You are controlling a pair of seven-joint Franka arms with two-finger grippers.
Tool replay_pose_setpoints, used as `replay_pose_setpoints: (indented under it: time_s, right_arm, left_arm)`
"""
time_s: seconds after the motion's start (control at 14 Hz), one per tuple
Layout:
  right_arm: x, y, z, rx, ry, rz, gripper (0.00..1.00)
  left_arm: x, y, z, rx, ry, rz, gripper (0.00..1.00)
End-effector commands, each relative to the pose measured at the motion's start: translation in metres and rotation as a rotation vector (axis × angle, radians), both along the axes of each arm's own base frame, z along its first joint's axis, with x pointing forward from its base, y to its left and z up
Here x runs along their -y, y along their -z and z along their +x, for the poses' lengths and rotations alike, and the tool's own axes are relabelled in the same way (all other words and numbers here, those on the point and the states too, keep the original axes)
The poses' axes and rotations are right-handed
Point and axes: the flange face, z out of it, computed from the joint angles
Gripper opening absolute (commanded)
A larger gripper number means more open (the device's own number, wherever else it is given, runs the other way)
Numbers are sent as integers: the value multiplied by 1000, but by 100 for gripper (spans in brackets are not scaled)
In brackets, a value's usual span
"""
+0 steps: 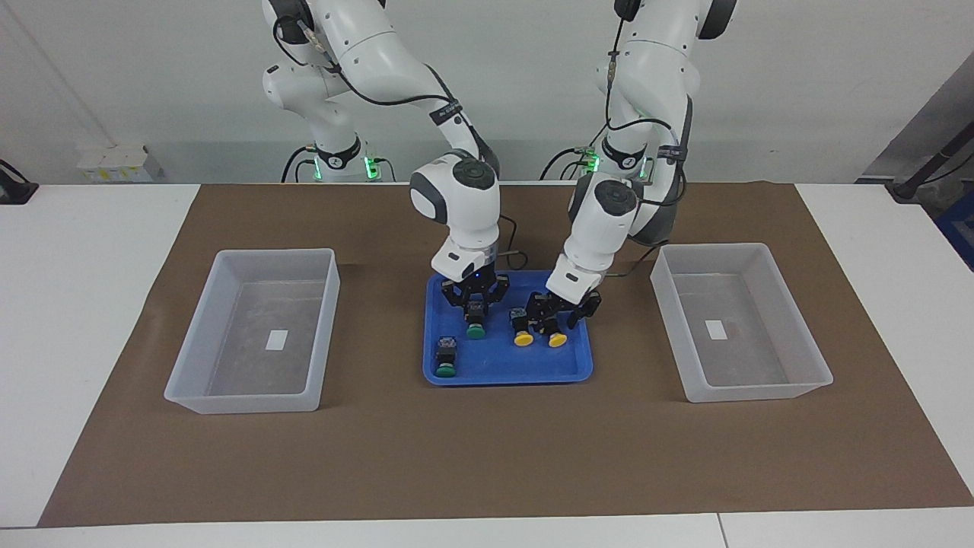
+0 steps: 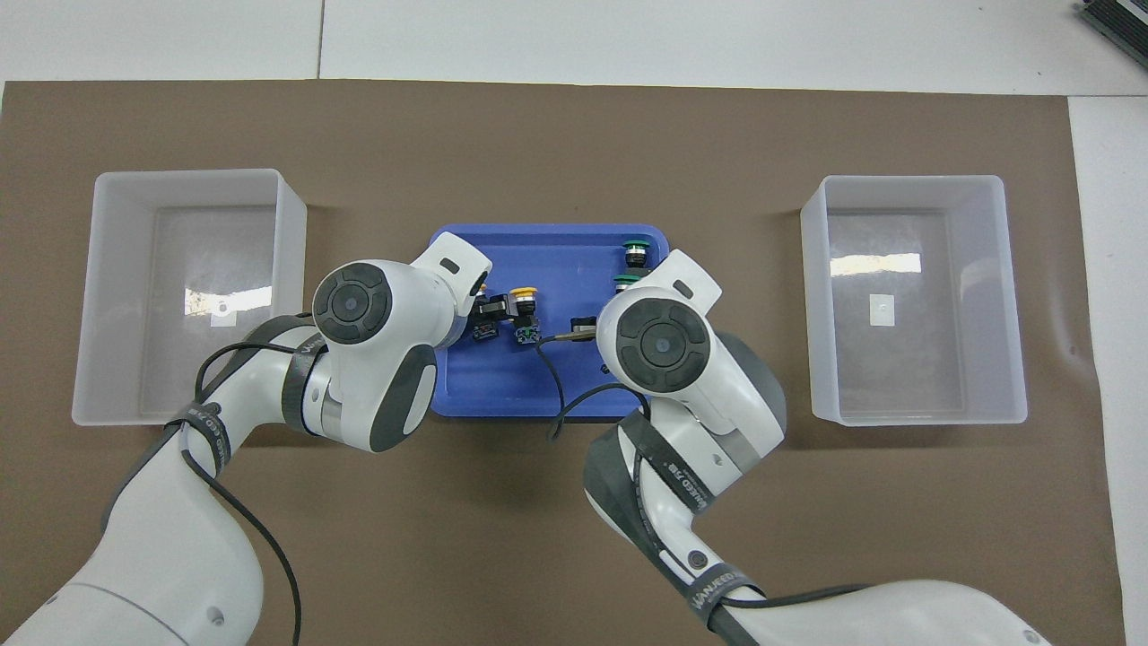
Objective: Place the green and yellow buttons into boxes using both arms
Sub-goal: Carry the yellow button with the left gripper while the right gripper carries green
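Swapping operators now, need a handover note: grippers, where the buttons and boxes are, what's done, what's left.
Right gripper: down in the blue tray, shut on the green button nearer the robots.
Left gripper: down over the yellow button toward the left arm's end; grip not confirmed.
Second yellow button and second green button lie free in the tray.
Both boxes, one at the right arm's end and one at the left arm's end, hold no buttons.
Done: nothing placed. Left: lift, carry and drop all four.

hidden: one yellow button (image 1: pixel 558 339) under left wrist overhead | unclear: left gripper (image 1: pixel 553 320) finger gap (too small) | cropped: arm bases
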Motion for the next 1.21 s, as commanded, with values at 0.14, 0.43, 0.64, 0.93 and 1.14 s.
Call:
replay_pose_setpoints:
  time_s: [0.14,0.43,0.64,0.93,1.14]
  right_arm:
    - [46,-39,-4,-5,70,-45,0]
    - [90,-56,5,-8,23,-71,0]
    - [138,-73,11,-1,2,-86,0]
    - [201,-84,24,-14,-50,-103,0]
    - [237,-81,30,-34,-97,-125,0]
  left_arm:
    - [1,7,-9,1,14,-1,71]
    - [7,8,-14,-2,27,1,54]
    - [6,8,-13,-4,24,1,30]
    - [7,4,-10,-3,24,-1,0]
    - [10,-4,-4,13,23,-9,0]
